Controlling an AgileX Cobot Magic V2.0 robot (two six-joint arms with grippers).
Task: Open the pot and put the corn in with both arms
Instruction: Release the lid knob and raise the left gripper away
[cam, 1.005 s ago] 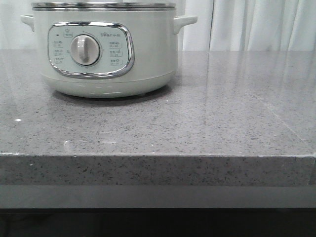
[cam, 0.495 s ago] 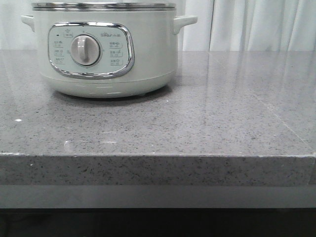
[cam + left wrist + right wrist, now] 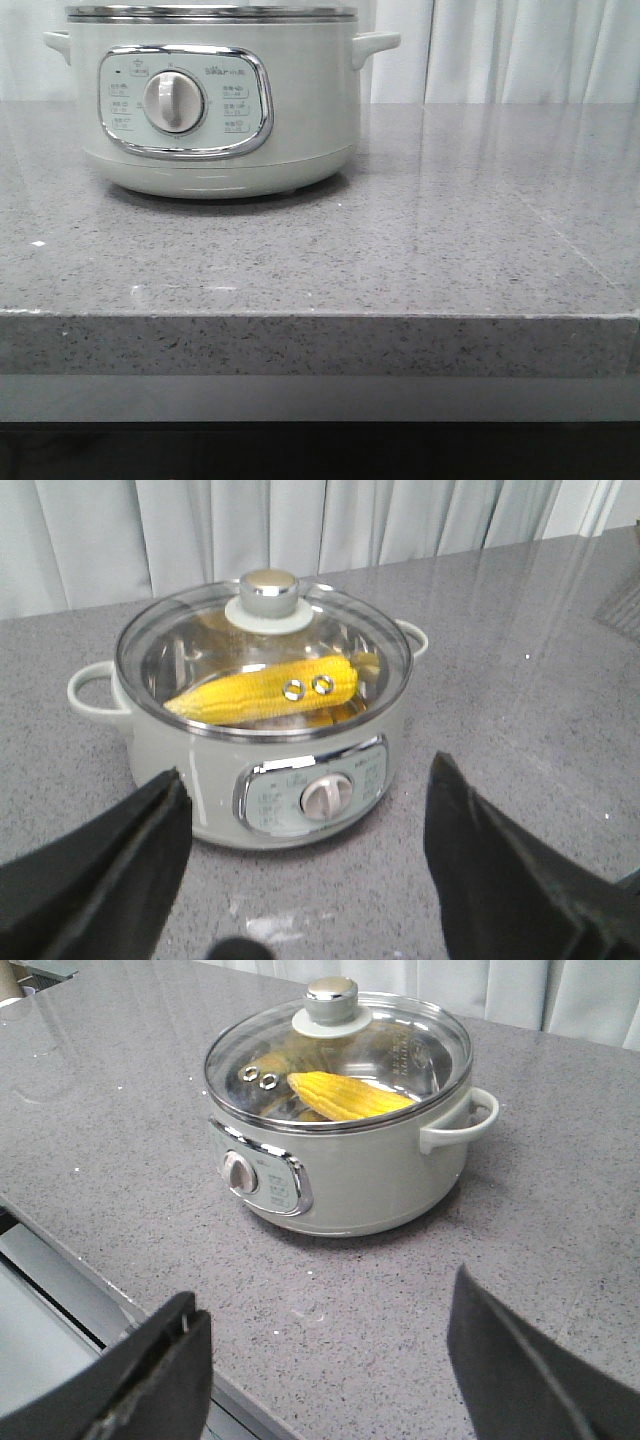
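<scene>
Looks like the job's basically done: the corn (image 3: 265, 692) lies inside the pot (image 3: 262, 720) under the glass lid (image 3: 200, 655), mid-surface (image 3: 450, 230). Left tool (image 3: 300, 865) and right tool (image 3: 325, 1360) both hang wide and empty, well back. Next I'd guess they just retreat.

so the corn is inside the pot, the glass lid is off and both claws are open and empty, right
Not quite. The glass lid is on the pot, closed over the corn; both wrist views show the cob through the glass. The rest holds: the left claw and right claw are open, empty and clear of the pot.
</scene>
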